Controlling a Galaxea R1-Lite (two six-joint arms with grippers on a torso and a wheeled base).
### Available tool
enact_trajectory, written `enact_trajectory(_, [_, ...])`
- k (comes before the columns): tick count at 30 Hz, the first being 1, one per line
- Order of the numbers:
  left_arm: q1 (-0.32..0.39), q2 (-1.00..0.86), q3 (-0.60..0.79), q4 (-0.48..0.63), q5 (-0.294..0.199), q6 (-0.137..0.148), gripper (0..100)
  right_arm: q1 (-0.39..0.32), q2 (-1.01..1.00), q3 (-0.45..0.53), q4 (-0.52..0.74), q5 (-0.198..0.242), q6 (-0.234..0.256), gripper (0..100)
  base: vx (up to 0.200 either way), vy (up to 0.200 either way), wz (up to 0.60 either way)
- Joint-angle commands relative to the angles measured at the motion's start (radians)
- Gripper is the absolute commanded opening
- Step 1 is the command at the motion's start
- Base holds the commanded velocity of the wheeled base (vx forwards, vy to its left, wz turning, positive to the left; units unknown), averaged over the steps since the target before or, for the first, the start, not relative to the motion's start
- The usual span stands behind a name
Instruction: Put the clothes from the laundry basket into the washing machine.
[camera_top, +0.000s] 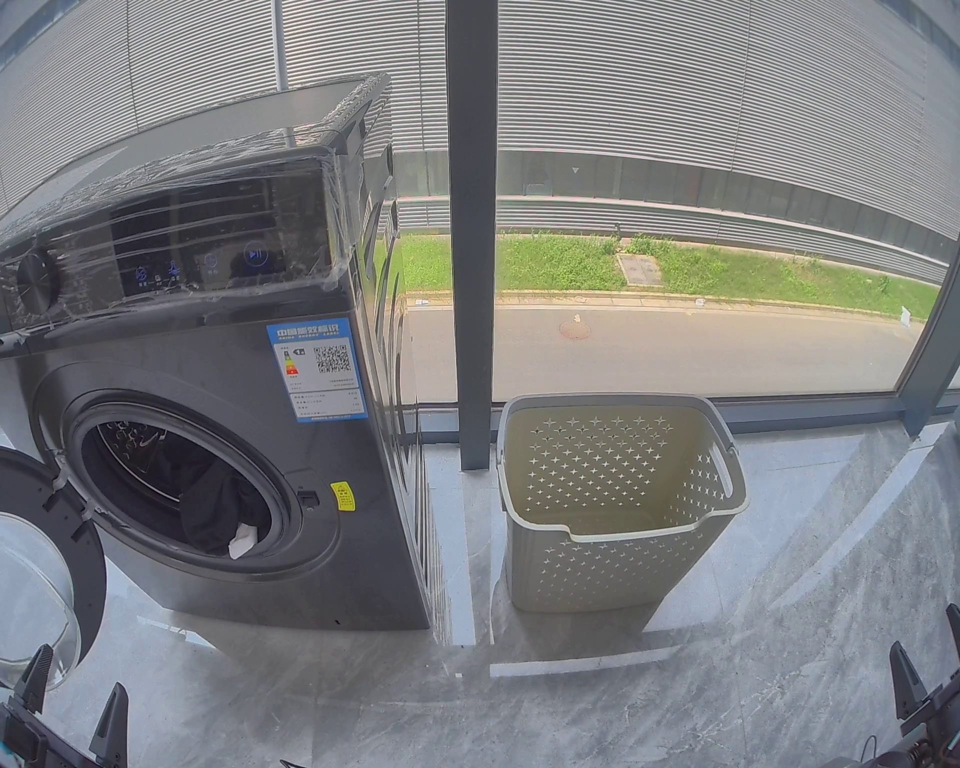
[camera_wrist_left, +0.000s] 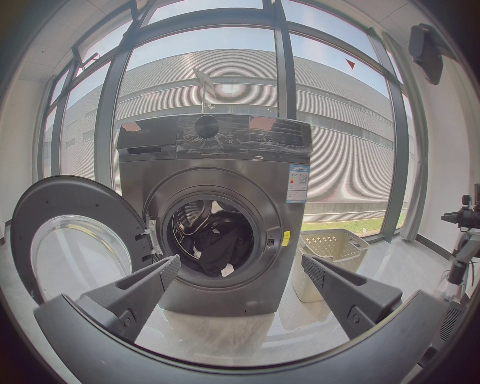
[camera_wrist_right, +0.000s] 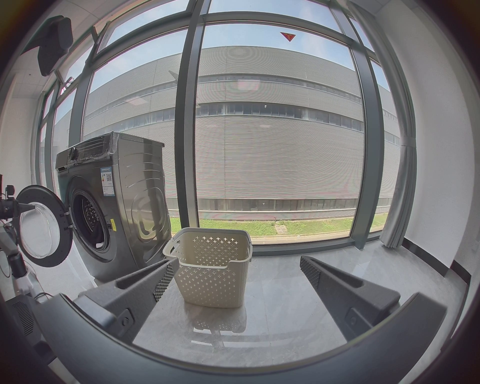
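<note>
We see dark clothes (camera_top: 205, 495) heaped in the washing machine (camera_top: 250, 300) drum, left; the laundry basket (camera_top: 610, 570), right, looks bare. Soft, light fabric (we'd pinch a bunched fold). Our left end effector (camera_wrist_left: 240, 264) and right end effector (camera_wrist_right: 237, 265) gape apart.

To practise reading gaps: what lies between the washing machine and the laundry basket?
Bare floor alone separates washing machine and laundry basket in the head view; a window post stands behind the gap.

- Washing machine (camera_top: 220, 400) stands left, its door (camera_top: 40, 580) swung open.
- Clothes (camera_top: 205, 495) sit in its drum.
- Laundry basket (camera_top: 615, 500) stands just right, on the floor (camera_top: 600, 700).
</note>
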Motion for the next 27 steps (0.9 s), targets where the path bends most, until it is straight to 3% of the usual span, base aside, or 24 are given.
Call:
enact_trajectory(1, [0.0, -0.016, 0.0, 0.0, 0.0, 0.0, 100, 0.0, -0.015, 0.015, 0.0, 0.0, 0.0, 100, -0.2, 0.0, 0.0])
enact_trajectory(13, [0.0, -0.016, 0.0, 0.0, 0.0, -0.002, 100, 0.0, -0.013, 0.015, 0.0, 0.0, 0.0, 100, -0.2, 0.0, 0.0])
enact_trajectory(27, [0.0, -0.016, 0.003, -0.008, 0.005, -0.006, 100, 0.0, -0.015, 0.015, 0.0, 0.0, 0.0, 100, 0.0, 0.0, 0.0])
